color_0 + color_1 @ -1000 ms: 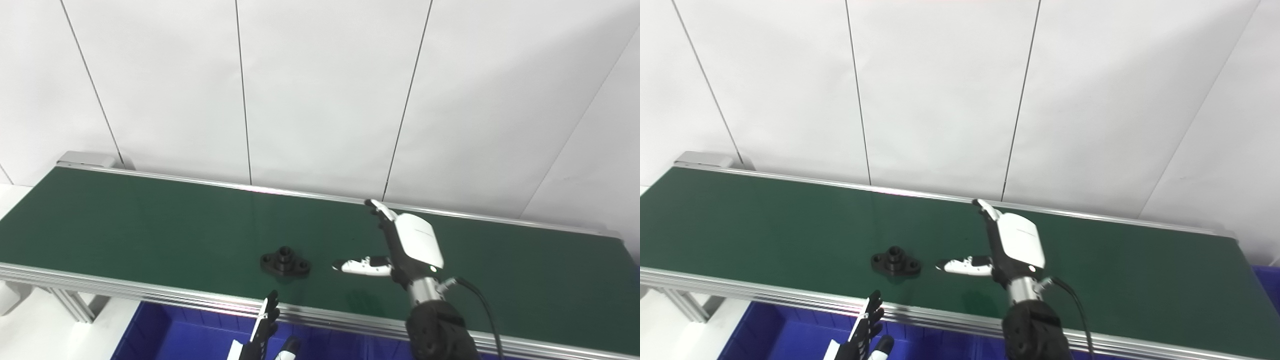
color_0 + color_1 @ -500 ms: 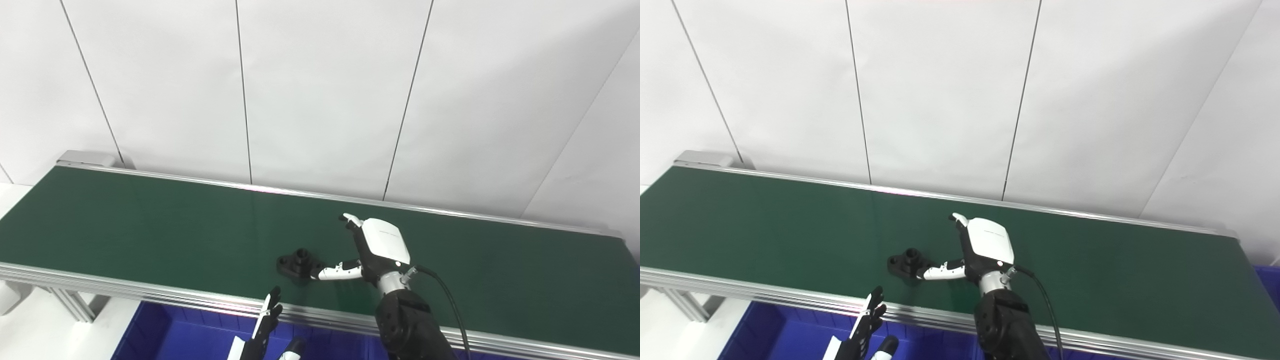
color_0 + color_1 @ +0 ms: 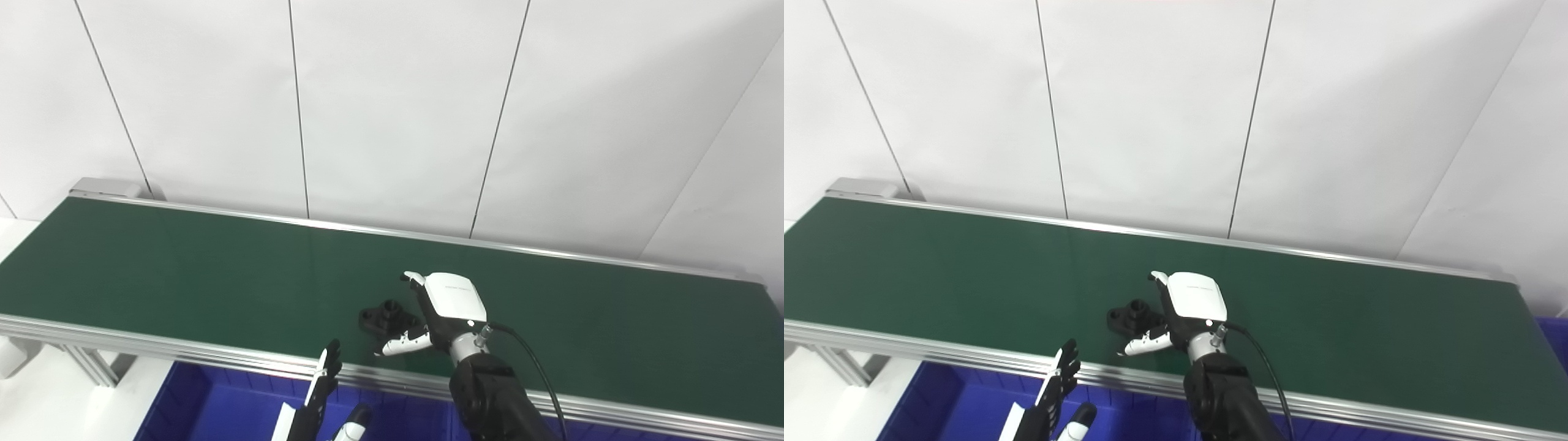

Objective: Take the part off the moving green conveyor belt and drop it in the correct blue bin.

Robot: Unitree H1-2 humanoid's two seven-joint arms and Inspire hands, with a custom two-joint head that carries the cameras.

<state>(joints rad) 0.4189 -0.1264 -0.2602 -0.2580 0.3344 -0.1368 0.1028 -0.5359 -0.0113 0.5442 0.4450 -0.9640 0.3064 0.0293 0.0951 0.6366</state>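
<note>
A black flanged part with a raised hub lies on the green conveyor belt, near its front rail. My right hand is at the part's right end and hides that end. Its fingers reach past the far side, and the white thumb lies on the near side. The hand is open, with fingers and thumb apart around the part. My left hand is low at the bottom edge, open with fingers straight, over a blue bin.
An aluminium rail runs along the belt's front edge, with the blue bin below it. Another blue bin shows at the belt's right end. A white panelled wall stands behind the belt. A black cable trails from my right wrist.
The part has ridden the belt to the right. My right hand has come left and toward the front rail, from apart from the part to around its right end. The left hand has barely moved.
</note>
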